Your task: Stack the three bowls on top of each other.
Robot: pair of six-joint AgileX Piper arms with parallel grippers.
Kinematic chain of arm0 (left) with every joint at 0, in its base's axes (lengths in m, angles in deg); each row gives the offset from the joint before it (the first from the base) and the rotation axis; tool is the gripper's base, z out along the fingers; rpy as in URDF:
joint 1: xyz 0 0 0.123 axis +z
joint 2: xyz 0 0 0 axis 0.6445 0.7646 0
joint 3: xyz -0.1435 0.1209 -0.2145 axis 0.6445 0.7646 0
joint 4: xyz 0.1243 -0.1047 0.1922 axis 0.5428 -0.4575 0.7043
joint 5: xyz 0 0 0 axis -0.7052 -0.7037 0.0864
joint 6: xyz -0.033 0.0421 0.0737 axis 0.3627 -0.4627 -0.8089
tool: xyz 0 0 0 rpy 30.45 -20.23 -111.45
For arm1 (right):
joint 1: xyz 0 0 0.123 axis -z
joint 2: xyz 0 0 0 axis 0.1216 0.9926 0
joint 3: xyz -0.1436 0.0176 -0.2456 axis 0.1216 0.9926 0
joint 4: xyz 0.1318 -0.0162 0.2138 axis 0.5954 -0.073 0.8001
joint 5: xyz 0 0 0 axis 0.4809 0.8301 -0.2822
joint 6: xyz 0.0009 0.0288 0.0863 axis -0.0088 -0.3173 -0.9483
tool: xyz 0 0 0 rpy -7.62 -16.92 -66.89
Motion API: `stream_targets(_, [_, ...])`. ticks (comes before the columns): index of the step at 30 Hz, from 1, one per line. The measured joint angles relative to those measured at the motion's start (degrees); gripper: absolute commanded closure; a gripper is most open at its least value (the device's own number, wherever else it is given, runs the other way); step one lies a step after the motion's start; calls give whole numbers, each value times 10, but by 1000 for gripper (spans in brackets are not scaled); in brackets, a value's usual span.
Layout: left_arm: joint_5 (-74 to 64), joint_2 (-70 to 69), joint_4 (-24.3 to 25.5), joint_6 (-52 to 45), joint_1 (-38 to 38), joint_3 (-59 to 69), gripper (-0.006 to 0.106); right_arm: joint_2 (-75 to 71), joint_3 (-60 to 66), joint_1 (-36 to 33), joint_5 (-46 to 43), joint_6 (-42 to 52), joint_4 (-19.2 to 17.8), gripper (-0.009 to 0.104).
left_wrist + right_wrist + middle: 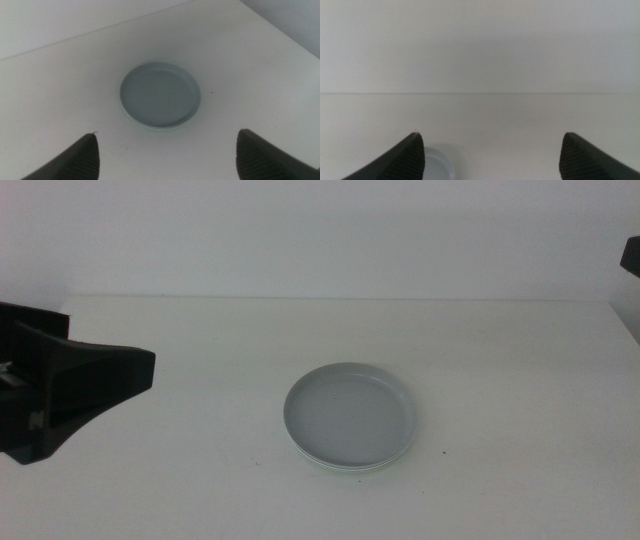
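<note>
Bowls (pixel 351 417) look already nested mid-table, grey on top (likely light, stiff, slick, so pinch the low rim), my left gripper (pixel 167 150) and right gripper (pixel 492 152) both spread wide, holding nothing.

The table (pixel 500 380) is seen in the middle view from above and in front, facing a pale wall, with the stacked bowls (pixel 351 417) just right of centre. The same stack (pixel 160 95) is framed at centre in the left wrist view, looked down on steeply from well apart. In the right wrist view a low, level look toward the wall is given; only a bowl edge (pixel 439 165) is caught at lower left.
</note>
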State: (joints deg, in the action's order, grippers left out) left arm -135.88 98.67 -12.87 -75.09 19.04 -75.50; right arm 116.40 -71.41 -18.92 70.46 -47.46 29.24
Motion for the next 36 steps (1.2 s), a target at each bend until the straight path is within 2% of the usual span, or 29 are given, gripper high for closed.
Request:
stream_targets(8, [12,-2,9,0,0,4,7,0,0,0,-4,-1,2,4])
stream_targets(12, [107,-30,15,2,6,50,7,0,0,0,-4,-1,2,4])
stream_targets(14, [160,-56,44,15,21,85,7,0,0,0,-4,-1,2,4])
stream_targets(19, [243,-117,177,149,90,178,7,0,0,0,-4,-1,2,4])
stream_targets(22, [251,-147,209,187,122,210,7,0,0,0,-4,-1,2,4])
stream_targets(36, [269,-173,194,127,147,222,7,0,0,0,-4,-1,2,4])
